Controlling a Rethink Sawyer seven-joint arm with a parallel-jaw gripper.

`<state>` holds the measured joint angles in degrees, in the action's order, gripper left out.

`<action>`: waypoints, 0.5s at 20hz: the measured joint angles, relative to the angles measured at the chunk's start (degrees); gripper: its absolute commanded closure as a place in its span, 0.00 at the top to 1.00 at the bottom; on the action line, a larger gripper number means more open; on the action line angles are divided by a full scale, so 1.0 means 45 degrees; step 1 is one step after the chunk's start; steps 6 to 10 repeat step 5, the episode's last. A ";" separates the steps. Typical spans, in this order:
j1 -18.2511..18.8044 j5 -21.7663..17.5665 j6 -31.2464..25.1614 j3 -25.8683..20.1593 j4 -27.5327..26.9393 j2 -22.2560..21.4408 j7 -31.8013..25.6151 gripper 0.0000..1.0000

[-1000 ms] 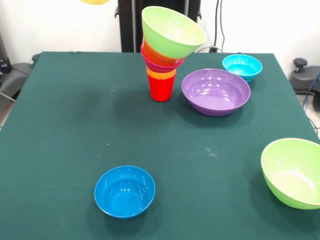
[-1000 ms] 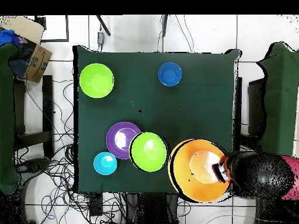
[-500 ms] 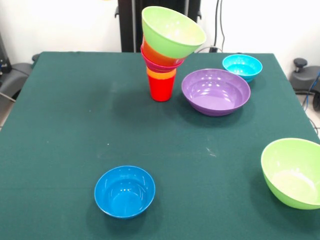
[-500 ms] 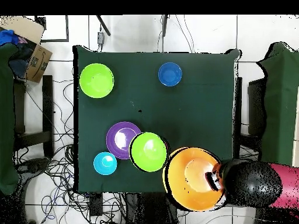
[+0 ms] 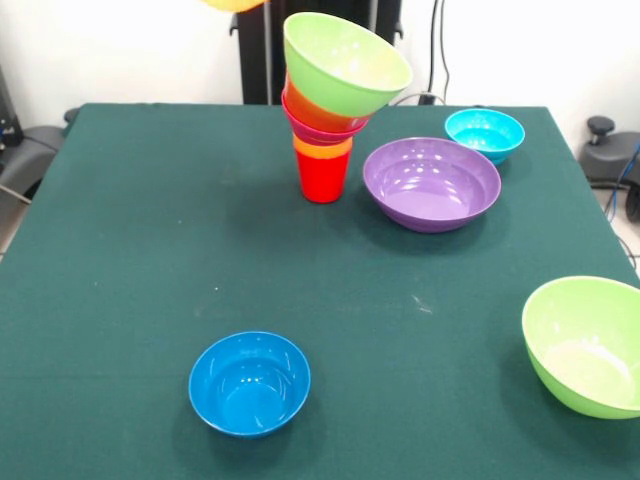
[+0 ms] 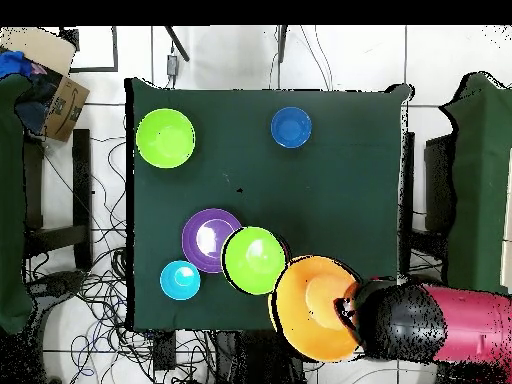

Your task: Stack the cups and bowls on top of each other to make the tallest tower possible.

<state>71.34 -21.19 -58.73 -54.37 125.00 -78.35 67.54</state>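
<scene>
The tower (image 5: 325, 110) stands at the table's far side: a red cup (image 5: 322, 176) as base, an orange cup, pink and orange bowls, and a tilted lime green bowl (image 5: 345, 60) on top. From overhead that top bowl (image 6: 254, 260) hides the rest. My gripper (image 6: 347, 305) is shut on the rim of the large yellow-orange bowl (image 6: 312, 307), held in the air just right of the tower in the overhead view. In the front view only a sliver of this bowl (image 5: 233, 4) shows at the top edge; the gripper itself is out of that view.
Loose on the green table (image 5: 150, 220): a wide purple bowl (image 5: 432, 183) right beside the tower, a light blue bowl (image 5: 484, 133) behind it, a dark blue bowl (image 5: 249, 382) near the front, and a second lime green bowl (image 5: 585, 345) at the front right edge.
In the overhead view the arm has carried the yellow-orange bowl leftward, closer to the tower. The tower and the loose bowls have not moved.
</scene>
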 measured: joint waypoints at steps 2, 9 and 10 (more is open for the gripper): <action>-0.0102 0.0000 0.0174 0.0000 0.0130 -0.0027 0.0000 0.00; -0.0320 0.0003 0.0583 -0.0002 0.0406 -0.0067 0.0000 0.00; -0.0320 0.0003 0.0583 -0.0002 0.0406 -0.0067 0.0000 0.00</action>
